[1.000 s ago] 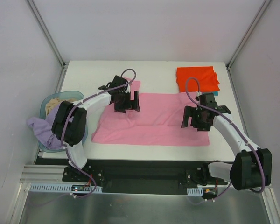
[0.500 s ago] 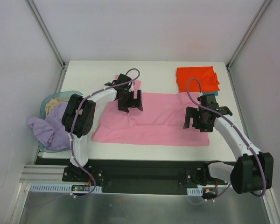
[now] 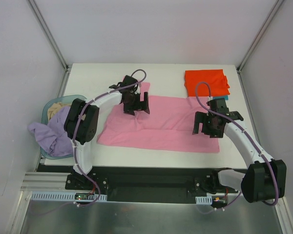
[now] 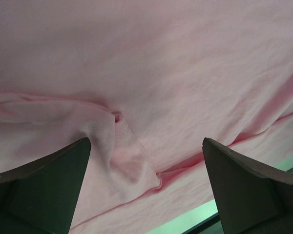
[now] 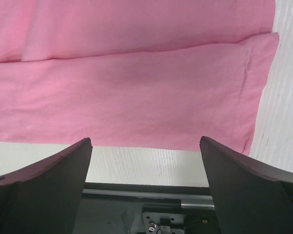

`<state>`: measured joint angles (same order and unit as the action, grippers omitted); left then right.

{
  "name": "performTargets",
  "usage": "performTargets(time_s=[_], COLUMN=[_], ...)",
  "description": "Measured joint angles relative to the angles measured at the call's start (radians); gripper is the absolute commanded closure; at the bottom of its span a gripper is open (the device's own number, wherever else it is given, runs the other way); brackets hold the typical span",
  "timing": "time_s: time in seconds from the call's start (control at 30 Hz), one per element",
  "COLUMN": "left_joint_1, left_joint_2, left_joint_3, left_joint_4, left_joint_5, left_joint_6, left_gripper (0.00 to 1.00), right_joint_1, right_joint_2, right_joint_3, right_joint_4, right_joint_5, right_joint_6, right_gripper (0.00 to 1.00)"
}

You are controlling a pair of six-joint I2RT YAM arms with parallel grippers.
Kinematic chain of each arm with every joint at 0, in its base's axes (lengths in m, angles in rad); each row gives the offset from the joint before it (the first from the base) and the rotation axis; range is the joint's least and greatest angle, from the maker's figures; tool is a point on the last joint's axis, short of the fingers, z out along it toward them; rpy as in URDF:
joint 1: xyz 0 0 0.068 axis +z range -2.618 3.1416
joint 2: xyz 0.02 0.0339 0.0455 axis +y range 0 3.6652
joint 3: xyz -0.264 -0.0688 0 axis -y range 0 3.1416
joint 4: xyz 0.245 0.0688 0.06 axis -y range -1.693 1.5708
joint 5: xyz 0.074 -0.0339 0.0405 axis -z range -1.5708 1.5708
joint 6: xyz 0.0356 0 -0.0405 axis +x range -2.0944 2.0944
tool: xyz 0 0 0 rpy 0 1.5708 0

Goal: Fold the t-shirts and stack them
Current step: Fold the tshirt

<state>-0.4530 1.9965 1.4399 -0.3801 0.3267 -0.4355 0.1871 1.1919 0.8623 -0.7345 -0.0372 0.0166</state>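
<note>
A bright pink t-shirt (image 3: 161,127) lies spread flat across the middle of the table. My left gripper (image 3: 136,103) hovers open over its far left part. In the left wrist view the open gripper (image 4: 146,141) frames a raised pink fold (image 4: 118,146). My right gripper (image 3: 207,126) stands open over the shirt's right end. The right wrist view shows that gripper (image 5: 145,141) empty above the shirt's near hem (image 5: 136,92). An orange-red t-shirt (image 3: 206,82) lies folded at the far right on a teal one (image 3: 225,97). A pale lavender t-shirt (image 3: 46,134) hangs over the basket.
The round light-blue basket (image 3: 81,98) stands on the table's left end, with a beige cloth (image 3: 56,109) inside. White walls with metal posts close in the back and sides. A strip of bare white table (image 5: 146,163) runs along the near edge, by the black rail.
My left gripper has moved slightly right and farther back over the pink shirt, and its elbow has swung in. The right gripper has shifted a little to the right. Both stay open.
</note>
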Motion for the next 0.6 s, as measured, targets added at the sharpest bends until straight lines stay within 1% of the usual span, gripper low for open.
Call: performTargets(time_s=[0.1, 0.2, 0.33, 0.43, 0.5, 0.53, 0.6], left_joint_1=[0.0, 0.0, 0.018, 0.063, 0.108, 0.13, 0.156], left_joint_2=[-0.079, -0.214, -0.361, -0.407, -0.405, -0.398, -0.385], left_joint_3=[-0.04, -0.082, -0.124, -0.175, -0.22, -0.253, -0.302], left_joint_4=[-0.013, -0.023, -0.01, 0.002, 0.008, 0.006, 0.003], left_joint_5=[-0.033, -0.086, -0.126, -0.114, -0.097, -0.093, -0.093], left_joint_6=[-0.004, -0.02, -0.037, -0.064, -0.085, -0.097, -0.109], left_gripper=[0.01, 0.01, 0.01, 0.01, 0.01, 0.01, 0.01], right_joint_1=[0.0, 0.001, 0.015, 0.067, 0.127, 0.163, 0.214], right_joint_2=[-0.008, -0.027, -0.033, -0.011, 0.053, 0.111, 0.208], right_joint_3=[0.0, 0.0, 0.0, 0.017, 0.071, 0.124, 0.211], right_joint_4=[0.0, 0.004, 0.05, 0.103, 0.14, 0.157, 0.193], right_joint_5=[-0.003, -0.019, -0.088, -0.144, -0.178, -0.192, -0.207], right_joint_6=[0.0, 0.0, 0.002, 0.008, 0.014, 0.017, 0.02], right_gripper=[0.03, 0.03, 0.03, 0.03, 0.01, 0.03, 0.21])
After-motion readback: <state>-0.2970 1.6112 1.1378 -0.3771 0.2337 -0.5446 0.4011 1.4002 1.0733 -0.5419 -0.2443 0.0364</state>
